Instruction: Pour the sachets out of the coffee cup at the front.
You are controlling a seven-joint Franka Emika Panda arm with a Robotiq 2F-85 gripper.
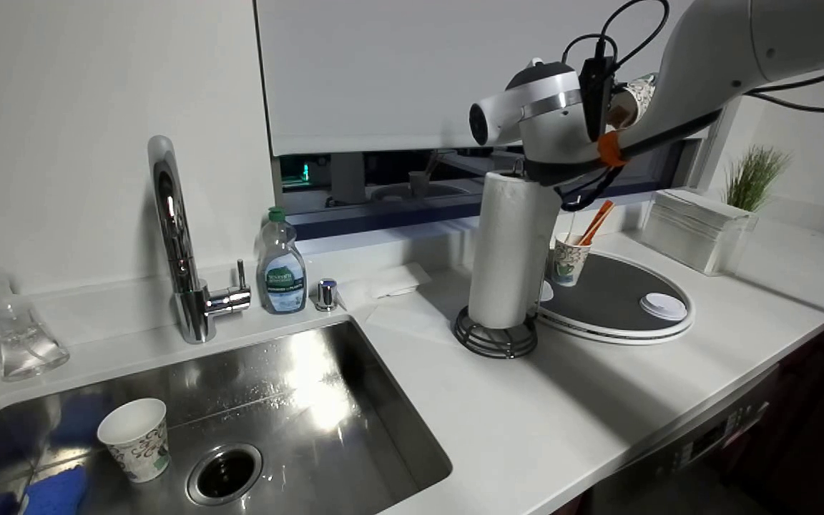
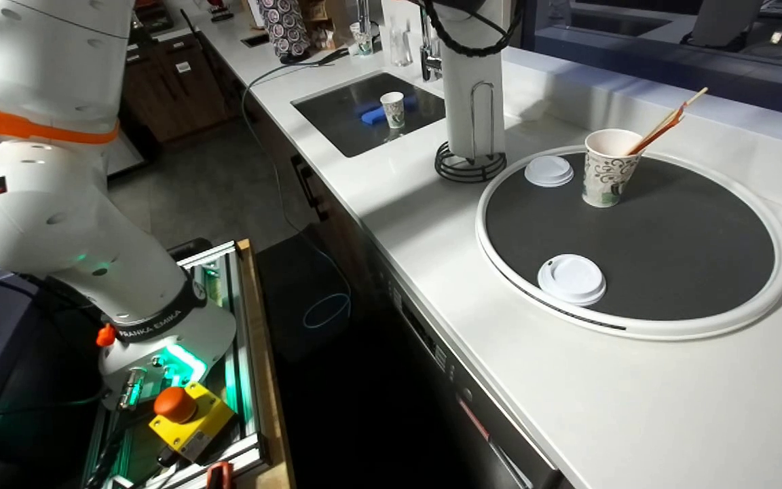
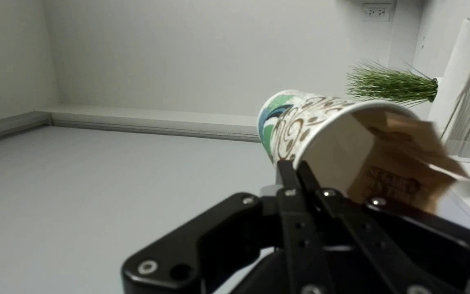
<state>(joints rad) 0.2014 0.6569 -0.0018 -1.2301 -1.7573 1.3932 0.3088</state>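
The coffee cup point(image 3: 300, 118) is a white paper cup with brown swirls and a green-blue print. My gripper point(image 3: 294, 165) is shut on its rim, one finger outside the wall and one inside. Brown sachets point(image 3: 406, 163) sit in the mouth and stick out past the rim. In an exterior view the cup point(image 1: 644, 91) is high above the counter, partly behind the arm, tipped with its mouth toward the lower left. The fingers are hidden there. Neither gripper nor held cup shows in the exterior view with the arm's base point(image 2: 167, 339).
Below are a dark round turntable point(image 2: 676, 258) with a white rim, a paper cup point(image 2: 605, 176) of stirrers and white lids point(image 2: 571, 278). Around it stand a paper towel roll point(image 1: 508, 250) and a napkin holder point(image 1: 694, 229). Another paper cup point(image 1: 140, 447) is in the sink point(image 1: 355, 458).
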